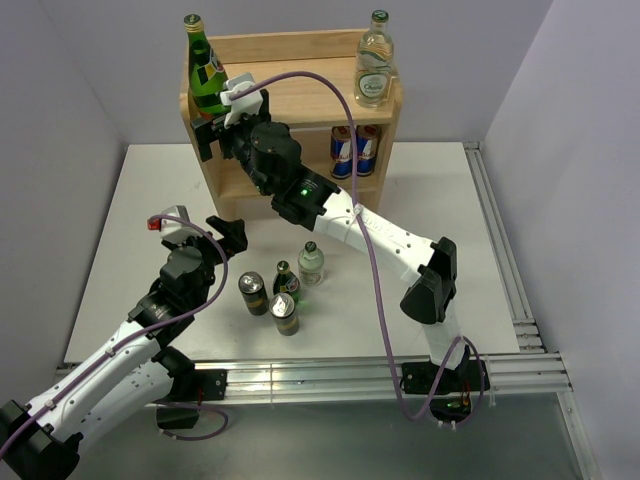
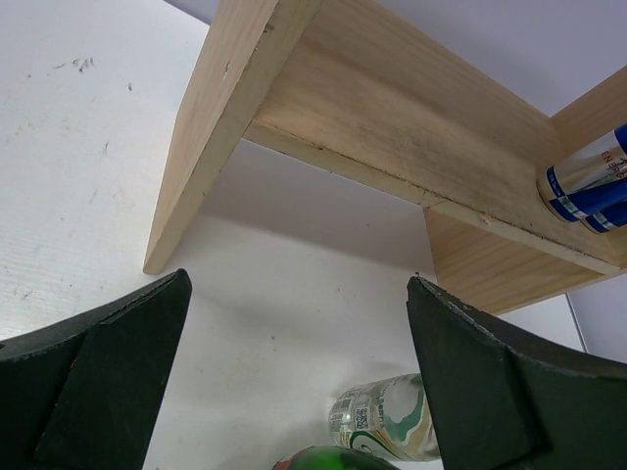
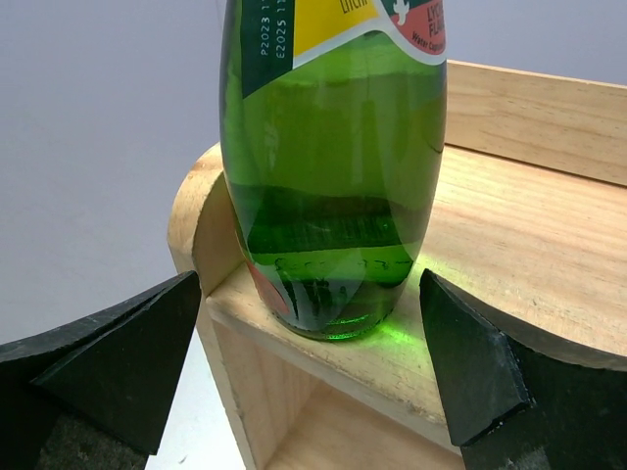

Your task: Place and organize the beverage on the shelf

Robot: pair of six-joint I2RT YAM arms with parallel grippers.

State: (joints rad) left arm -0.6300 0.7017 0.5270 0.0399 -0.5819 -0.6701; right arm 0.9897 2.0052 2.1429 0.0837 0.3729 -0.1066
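White table (image 1: 440,200): carries the shelf at its far side, with four loose drinks grouped near the front.

Shelf (image 1: 300,95): light wood, two tiers, upright against the back wall.

Right arm: reaches across the table to the shelf's top left corner. Right gripper (image 3: 310,294) is spread wide, one finger on each side of the large green bottle (image 1: 205,75). The wrist view shows a gap on both sides, so neither finger touches the glass.

Left arm: low over the table, to the left of the loose drinks. Left gripper (image 2: 299,284) faces the shelf's lower tier with its fingers spread apart and nothing between them.

Large green bottle: upright on the top board, at the front left corner, close to the edge.

Clear bottle (image 1: 374,70): upright on the top board, right side.

Two blue-and-silver cans (image 1: 355,150): upright, side by side, at the right of the lower tier.

On the table, all upright and close together:
- small clear bottle (image 1: 311,265)
- small green bottle (image 1: 287,283)
- dark can (image 1: 253,293)
- second can (image 1: 285,314), nearest the front
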